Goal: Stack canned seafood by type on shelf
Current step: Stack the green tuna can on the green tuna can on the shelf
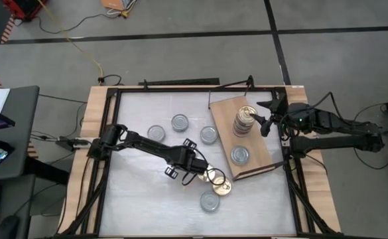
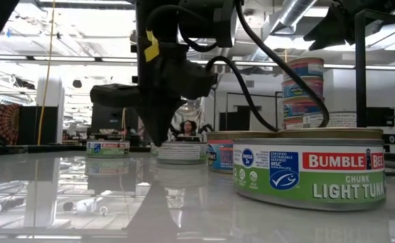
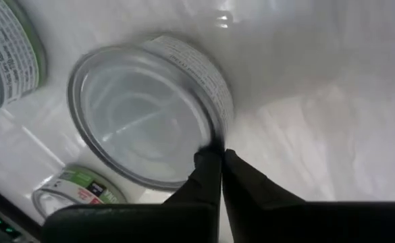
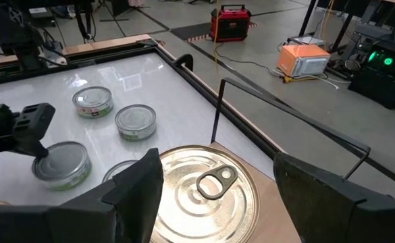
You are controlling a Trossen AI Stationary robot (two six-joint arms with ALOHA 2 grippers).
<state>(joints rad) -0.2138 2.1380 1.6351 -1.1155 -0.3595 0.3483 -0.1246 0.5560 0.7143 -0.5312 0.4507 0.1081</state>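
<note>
Silver-lidded tins lie scattered on the white table (image 1: 134, 199), and one of them (image 3: 150, 108) sits right at the tip of the left gripper (image 3: 219, 162), whose two dark fingers are pressed together against the tin's rim, holding nothing between them. Two gold-lidded tins (image 1: 221, 187) lie just beside that gripper. On the wooden shelf (image 1: 263, 149) at the table's right stands a tall stack of tins (image 1: 243, 122) with a gold pull-tab lid on top (image 4: 207, 192), and a single silver tin (image 1: 240, 155) lies nearer the shelf's front edge. The right gripper (image 4: 217, 182) hangs over the stack, fingers spread wide on either side of the top lid, gripping nothing.
</note>
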